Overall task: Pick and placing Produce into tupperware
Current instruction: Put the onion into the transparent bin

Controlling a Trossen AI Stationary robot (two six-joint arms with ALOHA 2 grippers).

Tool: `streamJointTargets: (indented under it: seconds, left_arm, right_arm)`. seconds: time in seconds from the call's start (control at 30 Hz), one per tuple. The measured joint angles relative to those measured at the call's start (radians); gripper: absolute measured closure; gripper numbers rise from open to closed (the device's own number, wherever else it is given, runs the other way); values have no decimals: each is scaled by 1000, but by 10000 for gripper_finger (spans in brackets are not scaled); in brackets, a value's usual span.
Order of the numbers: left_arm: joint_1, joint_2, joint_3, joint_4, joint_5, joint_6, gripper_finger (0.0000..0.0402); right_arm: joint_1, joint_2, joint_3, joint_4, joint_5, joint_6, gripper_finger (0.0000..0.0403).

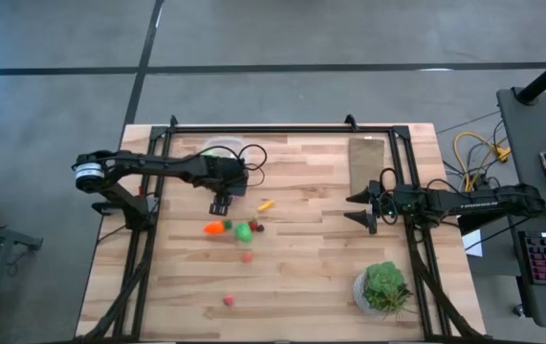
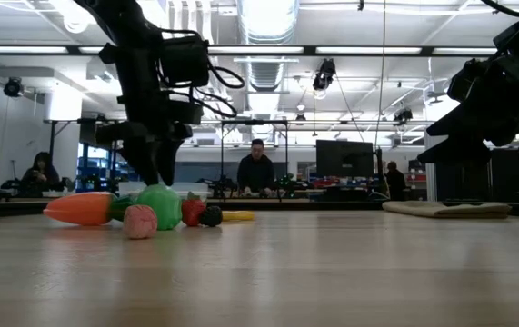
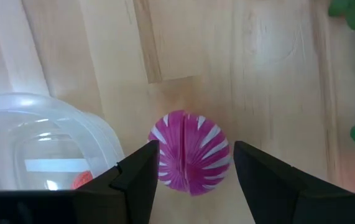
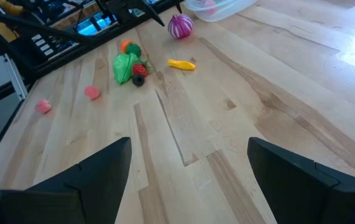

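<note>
Your left gripper (image 3: 193,171) hangs over the table (image 1: 301,277) with its jaws parted; in the left wrist view the purple-and-white striped ball (image 3: 189,152) lies on the wood between the fingers (image 3: 137,177), and I cannot tell whether they touch it. Just beside that ball is the clear tupperware (image 3: 37,146), with something small and red-orange showing inside. A little farther out you have the produce in a loose cluster: the orange carrot (image 1: 214,227), a green ball (image 1: 243,230), and small dark and red pieces (image 4: 139,74) touching them, with the yellow bit (image 1: 267,204) near. Two pink pieces (image 1: 247,256) lie apart from these. Well away, your right gripper (image 1: 368,208) hovers wide open and empty, between the tan cloth (image 1: 368,161) and the potted plant (image 1: 383,287).
</note>
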Motion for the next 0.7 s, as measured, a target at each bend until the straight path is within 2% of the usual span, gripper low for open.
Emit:
streamJointTargets:
  seconds: [0.47, 0.53, 0.63, 0.7]
  left_arm:
    - [-5, 1, 11, 56, 0, -3, 210]
    - [-7, 1, 12, 58, -3, -58, 210]
    - [-6, 1, 6, 74, -6, -219, 210]
    - [-7, 1, 1, 72, -6, -256, 210]
  right_arm:
    - [0, 0, 0, 0, 0, 0, 90]
    - [0, 0, 0, 0, 0, 0, 90]
    - [0, 0, 0, 0, 0, 0, 90]
    - [0, 0, 0, 0, 0, 0, 90]
